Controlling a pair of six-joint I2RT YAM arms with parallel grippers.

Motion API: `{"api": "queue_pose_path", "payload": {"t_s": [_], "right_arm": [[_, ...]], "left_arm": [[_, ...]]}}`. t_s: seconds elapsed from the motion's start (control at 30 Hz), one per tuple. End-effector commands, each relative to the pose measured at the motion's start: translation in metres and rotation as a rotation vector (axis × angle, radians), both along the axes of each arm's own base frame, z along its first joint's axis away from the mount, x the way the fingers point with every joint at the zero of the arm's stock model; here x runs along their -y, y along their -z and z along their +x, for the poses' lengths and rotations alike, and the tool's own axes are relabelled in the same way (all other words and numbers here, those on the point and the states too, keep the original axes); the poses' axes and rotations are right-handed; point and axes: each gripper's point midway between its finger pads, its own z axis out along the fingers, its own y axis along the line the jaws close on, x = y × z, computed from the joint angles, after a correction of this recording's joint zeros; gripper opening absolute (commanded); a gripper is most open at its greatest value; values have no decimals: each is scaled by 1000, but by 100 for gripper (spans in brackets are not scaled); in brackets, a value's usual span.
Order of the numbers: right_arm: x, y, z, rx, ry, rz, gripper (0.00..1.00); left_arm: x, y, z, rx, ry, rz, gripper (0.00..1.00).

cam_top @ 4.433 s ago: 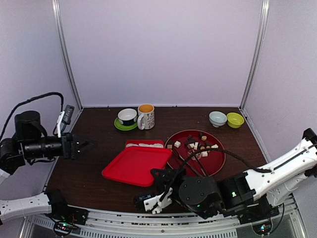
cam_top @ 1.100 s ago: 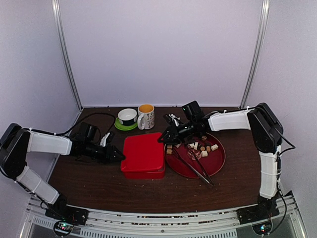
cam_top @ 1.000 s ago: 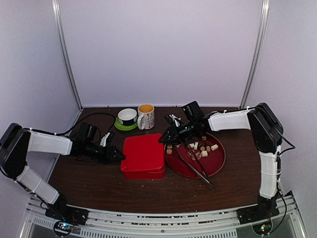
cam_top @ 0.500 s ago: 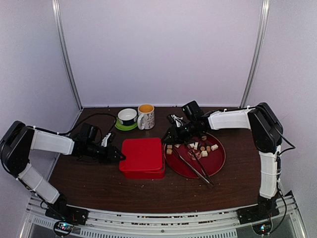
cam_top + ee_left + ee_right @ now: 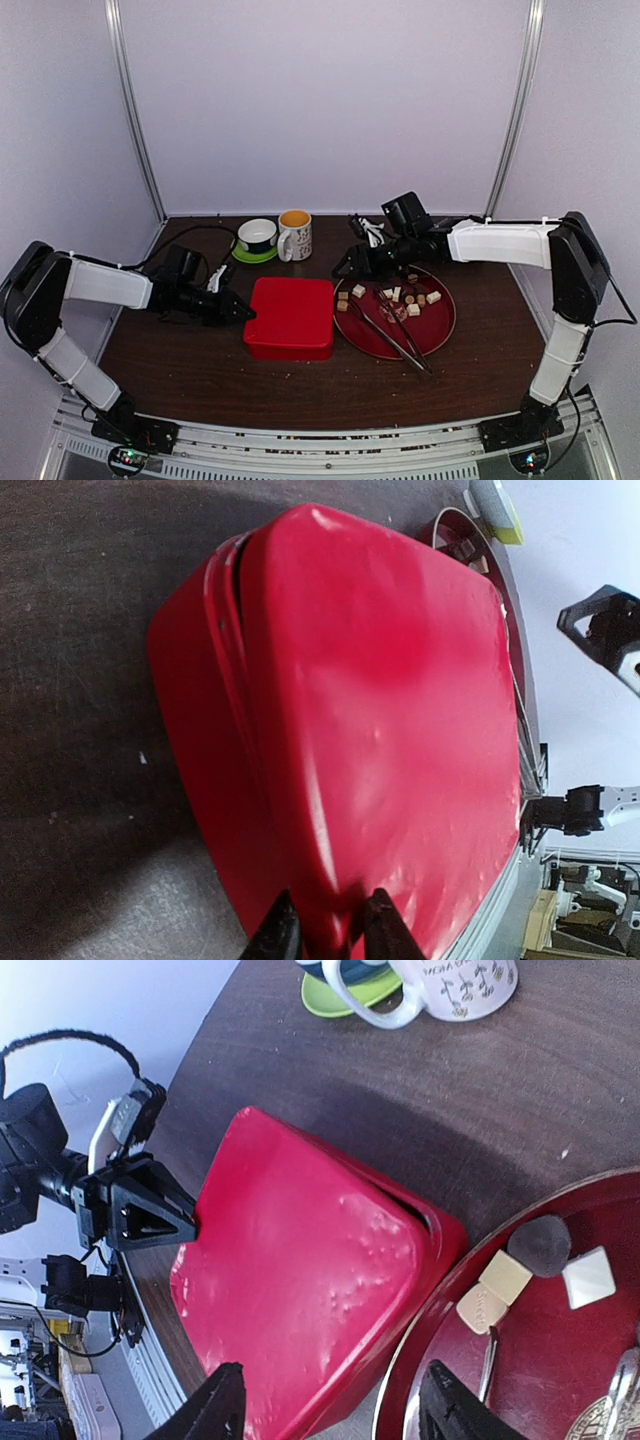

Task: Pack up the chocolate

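- A closed red box (image 5: pixel 290 318) is shown at the middle of a dark table.
- The chocolate (image 5: pixel 400 297) is seen as small brown, tan and white pieces on a round red plate (image 5: pixel 441 326). The plate is just right of the box, against it or very nearly so. Some of the chocolate is judged to be packed already.
- Long metal tongs (image 5: pixel 400 335) are laid across the plate, right of the box.
- Risk: the lid (image 5: pixel 380 700) is pinched at one edge only. The whole box could therefore be dragged or tipped instead of closed. If it were pushed rightward, the plate could be shoved and the pieces scattered.
- Risk: spread fingers are held close to the plate's rim. The chocolate or the tongs could be knocked by a low sweep.
- The left arm is stretched low over the table from left of the box. The left gripper (image 5: pixel 330 910) is set at the box's left edge, its fingers drawn nearly together with the lid's rim clamped between them.
- The right arm is reached in from right of the box, over the plate. The right gripper (image 5: pixel 335 1370) is held above and just beyond the box's far right corner. Its fingers are spread wide and nothing is held.
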Motion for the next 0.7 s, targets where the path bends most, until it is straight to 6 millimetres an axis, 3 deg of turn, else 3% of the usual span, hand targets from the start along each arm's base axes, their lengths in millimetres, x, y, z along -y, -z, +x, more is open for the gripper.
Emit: {"api": "queue_pose_path", "payload": {"t_s": [0.0, 0.33, 0.5, 0.67], "right_arm": [[-6, 19, -26, -22, -5, -29, 60], [-16, 43, -53, -52, -32, -67, 65], [-25, 52, -65, -72, -61, -56, 61], [-29, 63, -65, -95, -66, -54, 53]], "left_arm": [[0, -3, 18, 62, -48, 31, 21], [-6, 5, 21, 13, -144, 41, 22], [-11, 7, 20, 5, -192, 36, 22], [-13, 4, 18, 1, -225, 17, 23]]}}
